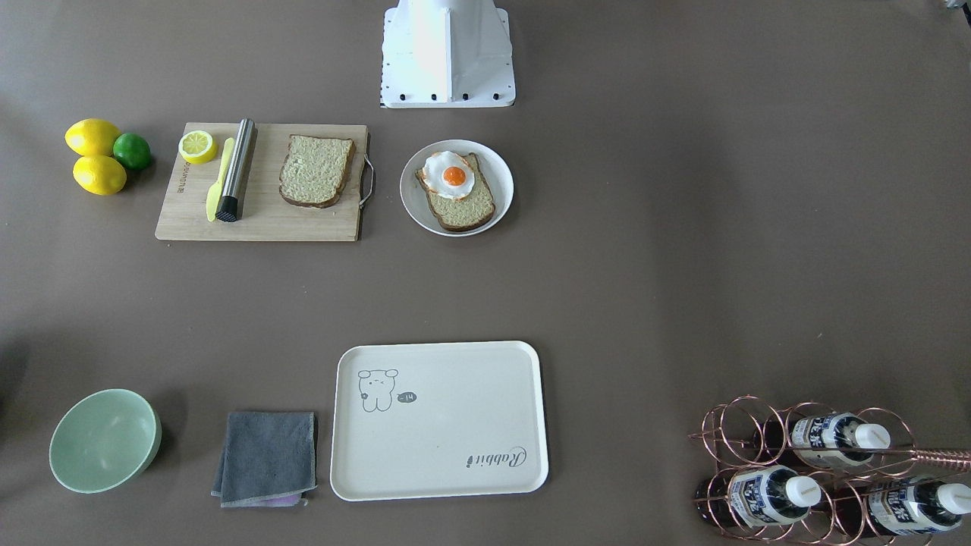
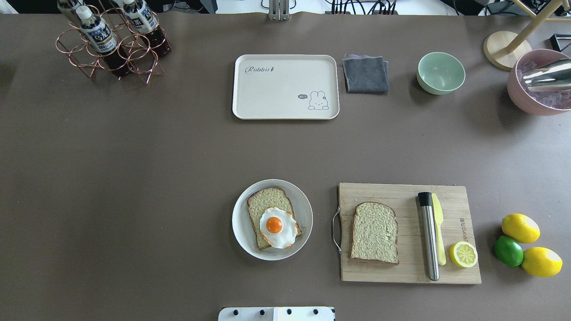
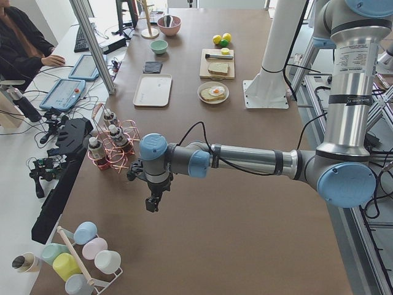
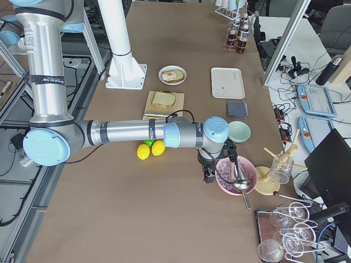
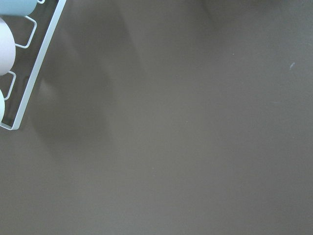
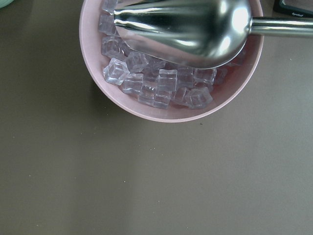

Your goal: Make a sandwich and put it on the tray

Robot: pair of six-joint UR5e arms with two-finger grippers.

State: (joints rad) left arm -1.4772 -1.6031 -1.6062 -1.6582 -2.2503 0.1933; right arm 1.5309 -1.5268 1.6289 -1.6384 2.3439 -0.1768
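Plate [image 2: 302,208]: one, round and white, on the table [image 2: 134,178] just beside the cutting board's handle end.
Bread: two slices, well apart. The topped slice [image 2: 266,201] lies on the plate; the bare slice [image 2: 374,232] lies flat on the cutting board [image 2: 401,272].
Egg [image 2: 278,228]: one, fried, on top of the topped slice and overhanging its near end.
Tray [image 2: 276,93]: one, cream, across the table from the plate, nothing on it.
Sandwich state: not stacked; neither slice is on the tray.
Board tools: one yellow knife [image 2: 438,232] and one metal cylinder [image 2: 429,238], side by side.
Citrus: one lemon half [image 2: 463,254] on the board; two whole lemons [image 2: 520,228] [image 2: 541,261] and one lime [image 2: 508,251] touching in a cluster just off it.
Cloth [image 2: 366,74]: one, grey, folded, just beside the tray.
Bowls: one green bowl [image 2: 440,72]; one pink bowl [image 6: 146,110] of ice cubes with one metal scoop [image 6: 186,29] in it.
Bottles: three [image 1: 834,434] [image 1: 766,495] [image 1: 914,504] in one copper wire rack [image 1: 728,425].
Left gripper [image 3: 151,203]: above bare table near the rack; jaws cannot be told.
Right gripper [image 4: 208,176]: just beside the pink bowl; jaws cannot be told.
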